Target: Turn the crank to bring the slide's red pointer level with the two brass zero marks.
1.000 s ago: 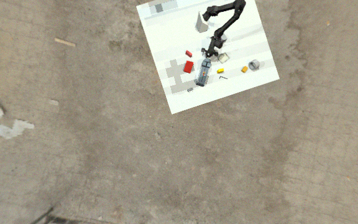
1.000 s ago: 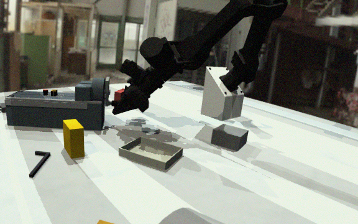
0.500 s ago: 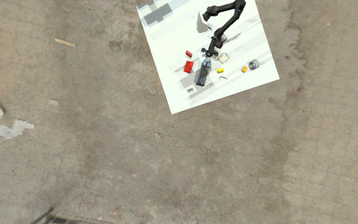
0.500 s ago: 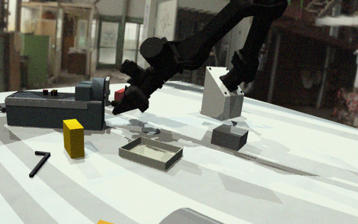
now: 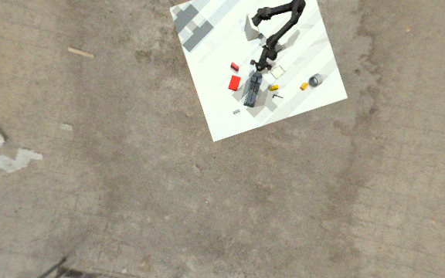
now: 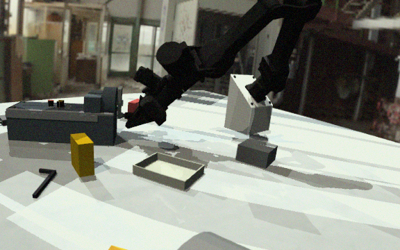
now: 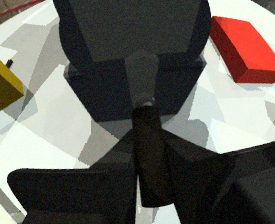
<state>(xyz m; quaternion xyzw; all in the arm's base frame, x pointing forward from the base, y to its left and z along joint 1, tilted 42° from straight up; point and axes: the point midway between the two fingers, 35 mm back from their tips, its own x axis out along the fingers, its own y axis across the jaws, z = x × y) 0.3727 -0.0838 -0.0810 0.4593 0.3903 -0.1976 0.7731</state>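
Note:
The machine (image 5: pixel 252 93) (image 6: pixel 57 125) is a long dark grey block on the white table. In the wrist view its crank end (image 7: pixel 135 23) fills the upper middle. A dark round crank handle (image 7: pixel 152 156) sticks out toward the camera. My gripper (image 7: pixel 144 133) (image 6: pixel 132 122) (image 5: pixel 258 69) is at the machine's crank end, shut on this handle. In the exterior view the small red pointer (image 6: pixel 51 103) sits on top of the slide, close beside a brass mark (image 6: pixel 60 103). They are too small to tell whether they are level.
A yellow block (image 6: pixel 82 154) (image 7: pixel 1 83) and a black hex key (image 6: pixel 44 182) lie in front of the machine. A shallow grey tray (image 6: pixel 158 180), a grey block (image 6: pixel 256 153) and the arm's white base (image 6: pixel 245 111) lie to the right. A red block (image 7: pixel 248 50) (image 5: pixel 234 83) lies beyond.

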